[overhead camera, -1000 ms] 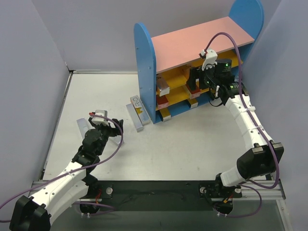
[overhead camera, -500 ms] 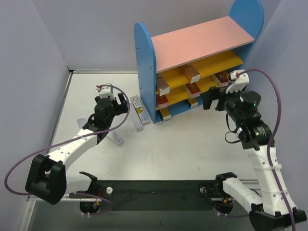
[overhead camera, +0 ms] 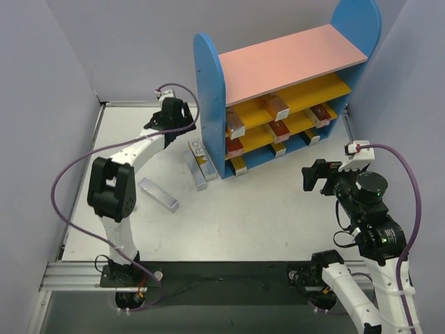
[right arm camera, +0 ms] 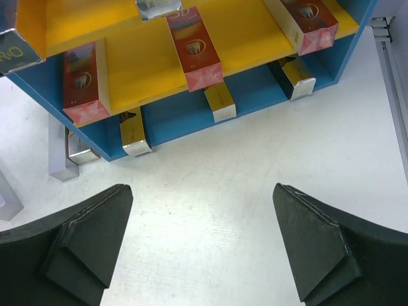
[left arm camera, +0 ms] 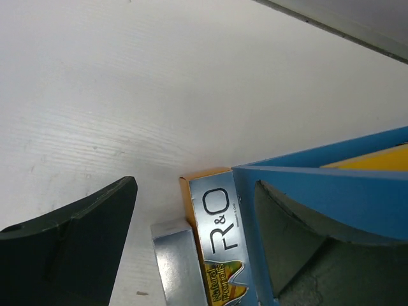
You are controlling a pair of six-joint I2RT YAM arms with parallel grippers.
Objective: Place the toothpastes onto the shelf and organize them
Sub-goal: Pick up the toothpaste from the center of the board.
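Note:
The shelf (overhead camera: 208, 83) stands at the back right and holds several toothpastes, among them red boxes (right arm camera: 194, 54) on a yellow board and gold-ended boxes (right arm camera: 220, 102) on the blue base. Two toothpastes lie on the table against the shelf's left panel: an R&O box (left arm camera: 220, 233) and a silver box (left arm camera: 175, 261); they also show in the top view (overhead camera: 198, 161). Another silver box (overhead camera: 158, 194) lies alone on the table. My left gripper (left arm camera: 194, 185) is open over the far ends of the two boxes, its right finger next to the blue panel (left arm camera: 319, 191). My right gripper (right arm camera: 201, 191) is open and empty over bare table in front of the shelf.
Grey walls close the table at the left, back and right. The shelf's right panel stands near the right wall. A metal rail (right arm camera: 389, 38) runs along the table's right edge. The arm bases sit on a black strip (overhead camera: 222, 275) at the near edge.
My left arm has swung from the near left, by the lone silver box, up to the shelf's left panel. My right gripper has pulled back out of the shelf toward the near right.

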